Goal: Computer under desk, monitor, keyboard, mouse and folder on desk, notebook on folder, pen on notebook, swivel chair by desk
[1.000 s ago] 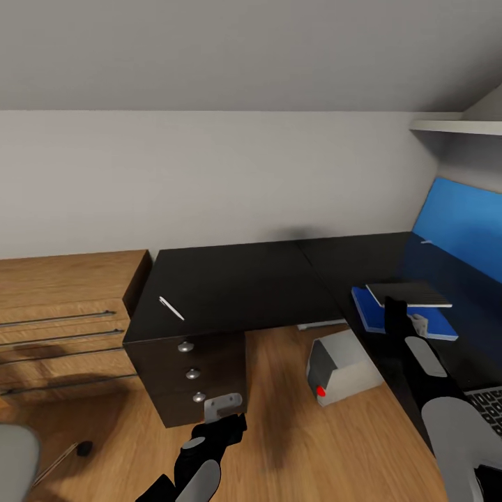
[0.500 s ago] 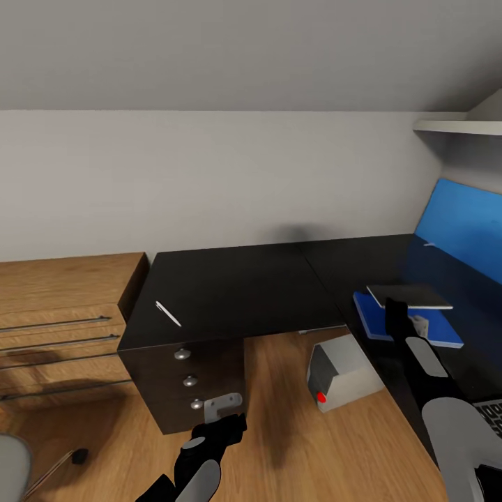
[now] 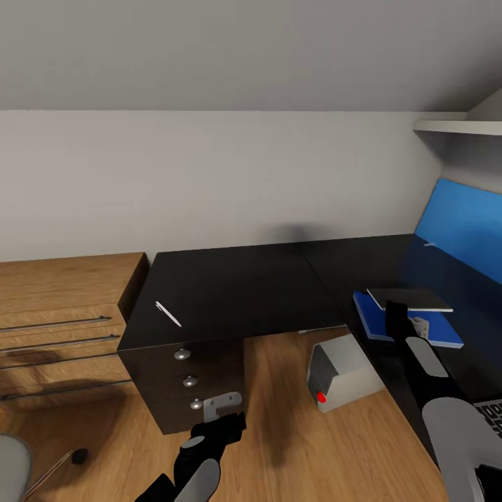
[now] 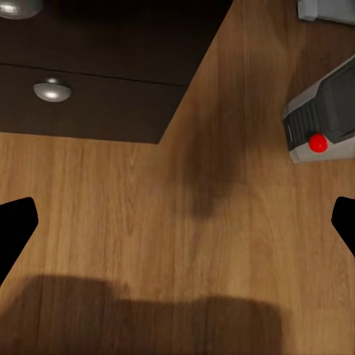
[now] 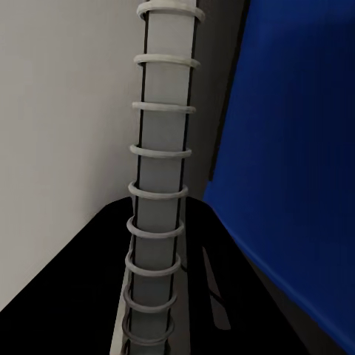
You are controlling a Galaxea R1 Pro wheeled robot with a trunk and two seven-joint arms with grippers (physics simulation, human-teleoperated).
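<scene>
The black desk (image 3: 237, 286) bends in an L towards the right. A white pen (image 3: 168, 314) lies near its left front edge. On the right wing lies the blue folder (image 3: 440, 328). Just above it the grey notebook (image 3: 408, 298) sits in my right gripper (image 3: 413, 323), which is shut on its near edge. The notebook's spiral binding (image 5: 157, 222) runs close before the right wrist camera. My left gripper (image 3: 223, 413) (image 4: 177, 229) hangs open and empty over the wood floor. The computer (image 3: 341, 369) (image 4: 325, 118) stands on the floor by the desk. A corner of the keyboard (image 3: 491, 408) shows.
A dark drawer unit (image 3: 185, 376) with silver knobs sits under the desk's left end. A light-wood shelf unit (image 3: 63, 314) stands left of it. The swivel chair's seat (image 3: 10, 467) and one base leg (image 3: 59, 464) show low left. A blue back panel (image 3: 460, 223) and white shelf (image 3: 457, 127) line the right.
The whole picture shifted slightly between the earliest frame and now, so the camera moved. The notebook now lies a little flatter over the folder. My right gripper and the notebook have moved slightly down in the last half second.
</scene>
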